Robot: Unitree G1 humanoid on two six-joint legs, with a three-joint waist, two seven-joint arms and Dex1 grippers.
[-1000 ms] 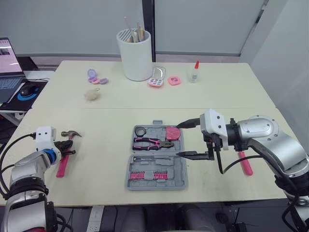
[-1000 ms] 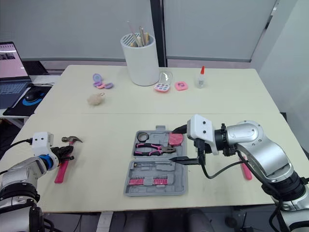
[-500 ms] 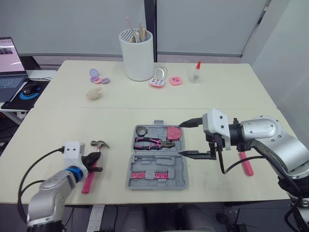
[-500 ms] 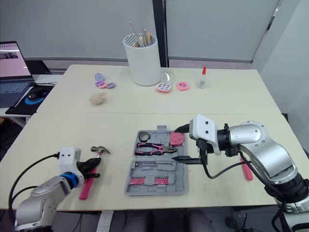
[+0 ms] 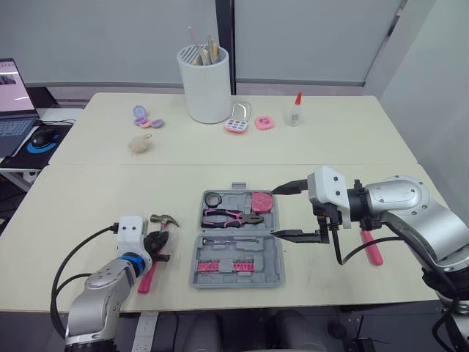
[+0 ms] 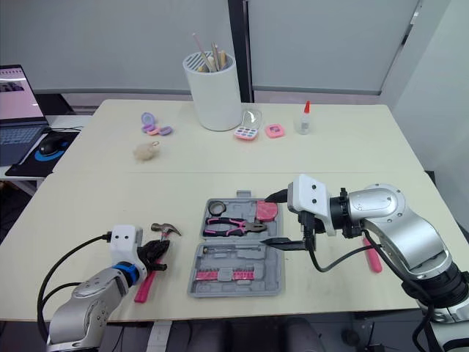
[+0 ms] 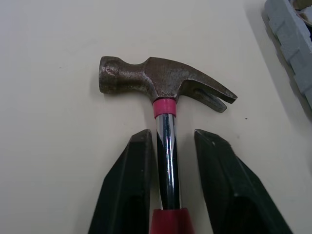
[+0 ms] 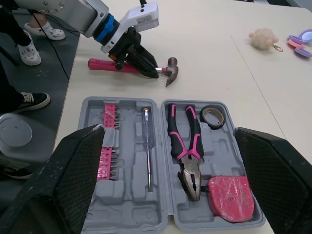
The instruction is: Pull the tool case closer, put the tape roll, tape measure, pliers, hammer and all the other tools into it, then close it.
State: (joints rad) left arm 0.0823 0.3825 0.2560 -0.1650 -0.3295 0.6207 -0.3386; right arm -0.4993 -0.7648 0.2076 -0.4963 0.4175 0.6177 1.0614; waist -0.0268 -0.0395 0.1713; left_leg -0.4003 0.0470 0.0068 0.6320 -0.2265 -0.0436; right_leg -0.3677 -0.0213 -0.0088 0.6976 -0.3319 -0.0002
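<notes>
Straddling hammer point(image 7: 161, 80) shaft, left claw point(image 7: 171, 136).

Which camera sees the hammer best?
Left wrist view: the hammer shows close up, shaft inside the left gripper. Eye views show it small beside the tool case; right wrist view shows it farther off.

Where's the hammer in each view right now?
Left eye: hammer lower left, left of the tool case.
Right eye: hammer lower left too.
Left wrist: hammer shaft between the fingers.
Right wrist: hammer beyond the open case.
Shared landmark: the tool case.
</notes>
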